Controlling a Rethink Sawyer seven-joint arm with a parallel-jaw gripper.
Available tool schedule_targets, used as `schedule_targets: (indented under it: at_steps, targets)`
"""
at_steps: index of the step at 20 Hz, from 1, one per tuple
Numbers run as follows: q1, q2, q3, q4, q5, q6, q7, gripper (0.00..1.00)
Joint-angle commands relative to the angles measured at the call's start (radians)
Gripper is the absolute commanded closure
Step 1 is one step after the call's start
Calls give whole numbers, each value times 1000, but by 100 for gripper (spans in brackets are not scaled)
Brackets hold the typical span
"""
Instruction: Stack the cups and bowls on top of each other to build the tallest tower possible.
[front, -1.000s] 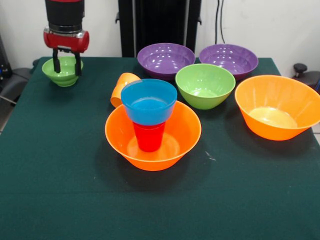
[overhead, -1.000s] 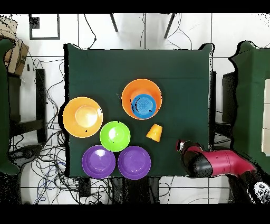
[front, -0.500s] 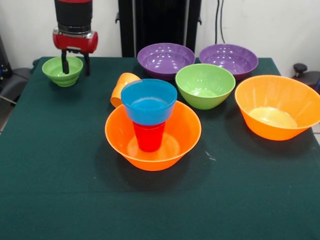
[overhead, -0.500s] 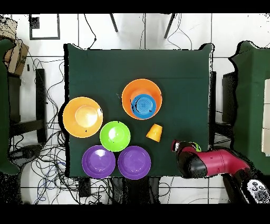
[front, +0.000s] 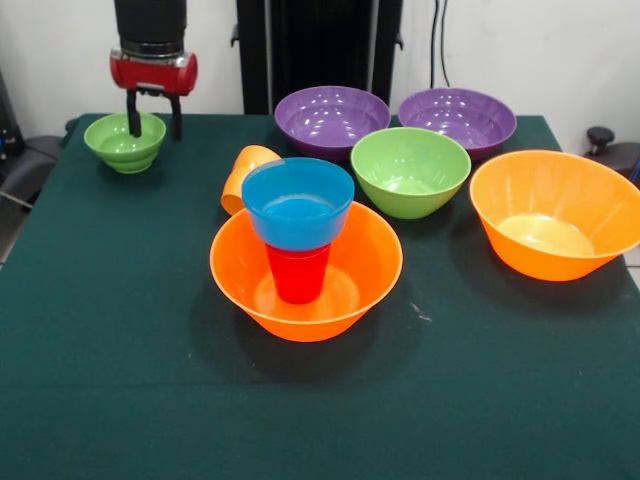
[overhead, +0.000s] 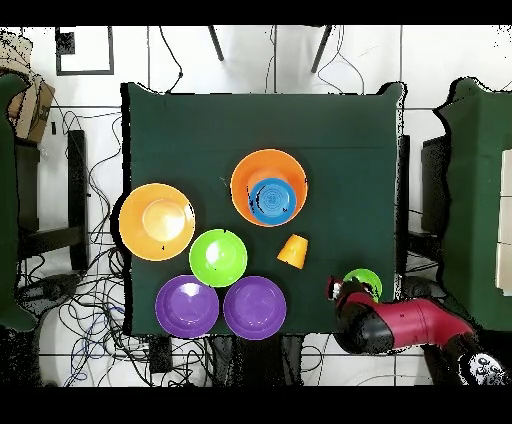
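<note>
The tower stands mid-table: a large orange bowl (front: 306, 272) holds an upright red cup (front: 298, 272) with a small blue bowl (front: 298, 203) on top; it also shows in the overhead view (overhead: 269, 187). The orange cup (front: 245, 176) lies on its side behind it. The small green bowl (front: 124, 141) sits at the far left corner. My gripper (front: 153, 113) hangs open and empty just above and right of that bowl, and shows in the overhead view (overhead: 345, 293). The second small blue bowl is not in view.
Two purple bowls (front: 332, 119) (front: 457, 119) sit at the far edge. A medium green bowl (front: 410, 170) stands in front of them. The second large orange bowl (front: 556, 212) sits at the right edge.
My gripper has shifted right. The small green bowl rests on the table, uncovered.
</note>
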Motion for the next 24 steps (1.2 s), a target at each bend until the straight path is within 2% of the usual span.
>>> schedule_targets:
  at_steps: [1, 5, 12, 18, 19, 23, 24]
  targets:
    - [5, 58, -19, 29, -95, -80, -8, 0]
    - [20, 90, -48, 10, -112, -113, 10, 0]
    - [52, 187, -81, -83, -130, -161, 24, 0]
    - [64, 210, -79, -113, -114, -169, 12, 0]
    - [70, 213, -82, -119, -113, -175, 8, 100]
    - [62, 191, -69, -112, -106, -189, 7, 100]
    - [34, 183, -42, -97, -90, -157, -7, 100]
